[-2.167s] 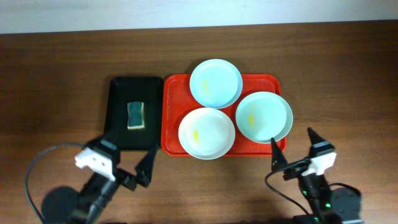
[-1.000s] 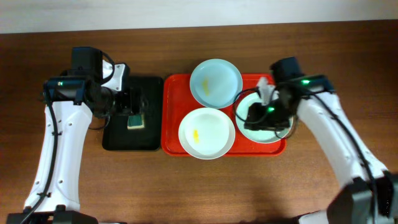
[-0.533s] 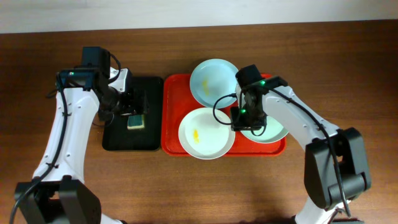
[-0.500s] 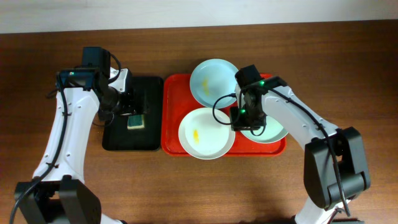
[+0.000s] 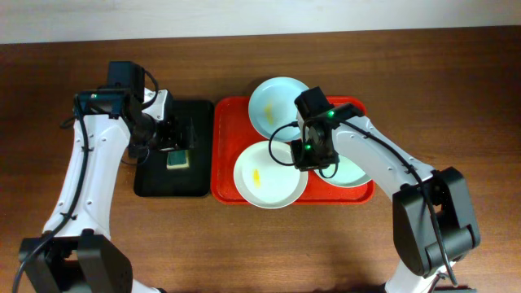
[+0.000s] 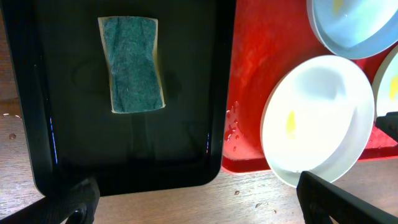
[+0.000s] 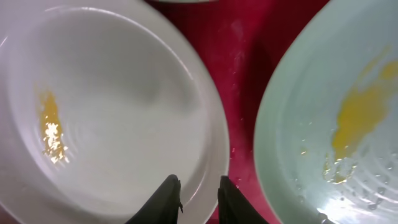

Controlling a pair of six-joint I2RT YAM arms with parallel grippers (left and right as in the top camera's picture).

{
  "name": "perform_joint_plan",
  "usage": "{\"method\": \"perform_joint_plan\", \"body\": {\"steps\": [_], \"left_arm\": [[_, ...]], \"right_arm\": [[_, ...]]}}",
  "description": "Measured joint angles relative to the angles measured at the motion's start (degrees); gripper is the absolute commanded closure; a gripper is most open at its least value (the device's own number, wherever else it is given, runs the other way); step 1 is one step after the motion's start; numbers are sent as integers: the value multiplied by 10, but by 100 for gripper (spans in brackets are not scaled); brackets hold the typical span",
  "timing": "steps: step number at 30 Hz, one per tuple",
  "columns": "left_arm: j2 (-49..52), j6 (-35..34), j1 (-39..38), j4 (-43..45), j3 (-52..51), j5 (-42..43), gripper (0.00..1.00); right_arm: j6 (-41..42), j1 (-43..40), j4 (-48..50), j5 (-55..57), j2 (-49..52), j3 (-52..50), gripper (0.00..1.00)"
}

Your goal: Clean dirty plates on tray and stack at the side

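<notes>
The wooden surface (image 5: 456,73) is seen from above, and on it the red tray (image 5: 224,122) is laid with all three plates inside: the pale blue plate (image 5: 277,106) at the far edge, the white plate (image 5: 260,175) near left, the pale green plate (image 5: 362,172) near right. Nothing is stacked at the side yet. Just beside the red tray, on its left, the black tray (image 5: 155,183) is set, with the sponge (image 6: 132,64) lying in it.

The right gripper (image 7: 197,186) is placed low over the white plate's right rim, and that rim is taken between the fingers (image 7: 169,194), which are drawn close together astride it. Whether it is truly pinched cannot be told. The plate's bowl lies to the left of them, and the pale green plate is found just beside on the right, so little room is judged to be left on that side.

The left gripper (image 6: 198,180) is held over the black tray, fingers spread wide, nothing between them. The sponge lies ahead, its long axis pointing away from them — its narrow width would be spanned. The sponge is nearer the left arm, the plates nearer the right. A yellow smear (image 7: 50,124) is noted on the white plate, another on the green.
</notes>
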Motion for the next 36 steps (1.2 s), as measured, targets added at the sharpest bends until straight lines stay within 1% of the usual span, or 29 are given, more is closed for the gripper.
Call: {"method": "perform_joint_plan", "body": {"steps": [3,8,11,15,17,21,30,32,33,34,36], "left_arm": [[0,0,0,0,0,0,0],[0,0,0,0,0,0,1],[0,0,0,0,0,0,0],[1,0,0,0,0,0,0],[1,0,0,0,0,0,1],[1,0,0,0,0,0,1],[1,0,0,0,0,0,1],[1,0,0,0,0,0,0],[1,0,0,0,0,0,1],[1,0,0,0,0,0,1],[1,0,0,0,0,0,1]], "right_arm": [[0,0,5,7,0,0,78],[0,0,42,11,0,-20,78],[1,0,57,12,0,-38,87],[0,0,62,14,0,-42,85],[0,0,61,14,0,-42,79],[0,0,62,20,0,-42,79],[0,0,60,33,0,-44,80],[0,0,60,33,0,-50,83],[0,0,60,33,0,-53,84],[0,0,60,35,0,-57,87],[0,0,60,35,0,-61,87]]}}
